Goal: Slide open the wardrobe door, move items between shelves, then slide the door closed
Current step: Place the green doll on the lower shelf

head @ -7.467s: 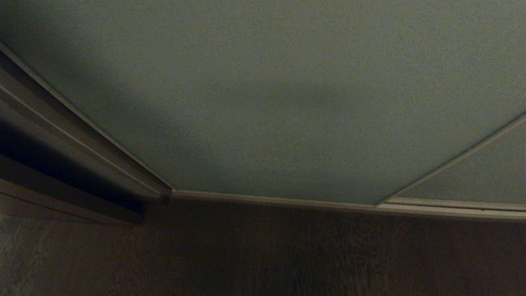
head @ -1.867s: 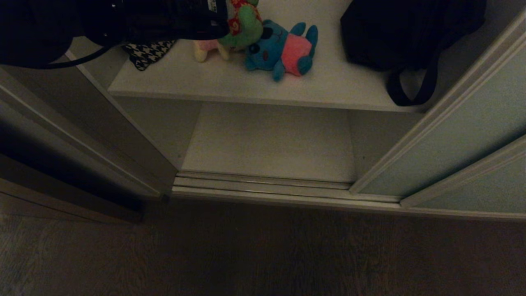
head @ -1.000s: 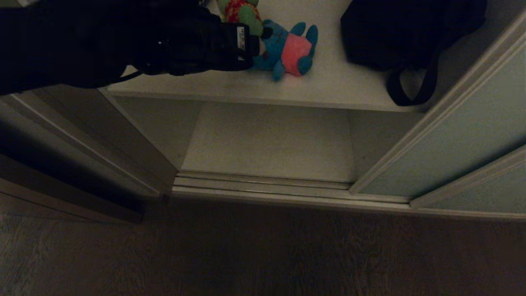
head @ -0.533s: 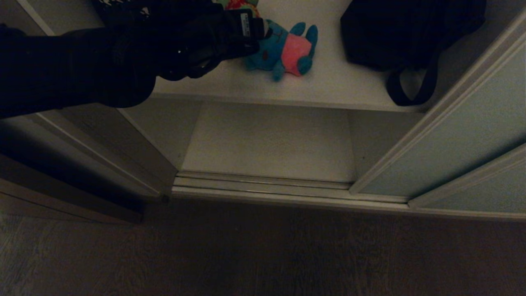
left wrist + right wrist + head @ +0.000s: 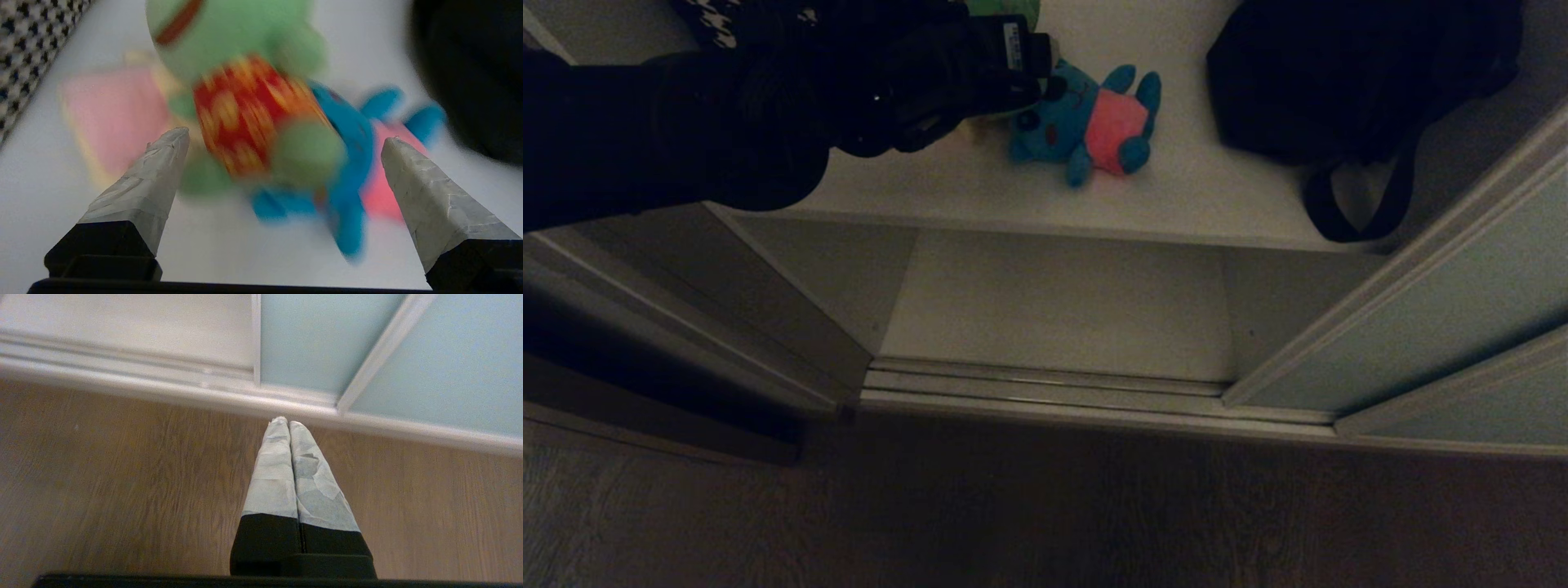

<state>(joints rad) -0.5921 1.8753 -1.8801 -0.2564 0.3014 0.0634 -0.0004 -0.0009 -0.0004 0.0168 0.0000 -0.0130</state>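
The sliding wardrobe door (image 5: 1429, 302) stands slid aside to the right, so both shelves show. On the upper shelf (image 5: 1192, 196) lies a blue toy (image 5: 1086, 122) with a pink belly. A green toy (image 5: 229, 36) with a red belly leans against it, and a cream and pink toy (image 5: 110, 110) lies to the green one's left. My left arm (image 5: 768, 106) reaches in over that shelf. My left gripper (image 5: 284, 143) is open, its fingers apart on either side of the green toy and not touching it. The lower shelf (image 5: 1062, 302) is bare. My right gripper (image 5: 289, 422) hangs shut over the floor.
A black strapped bag (image 5: 1339, 82) fills the right of the upper shelf, its strap hanging over the edge. A houndstooth cloth (image 5: 28, 45) lies at the shelf's left. The ribbed floor track (image 5: 1045, 384) runs along the wardrobe's foot, with dark wooden floor (image 5: 1045, 506) before it.
The door, shut several seconds ago, now stands open. Over the last second my left arm pushed further in over the toys, hiding most of the green one. The head view shifted slightly.
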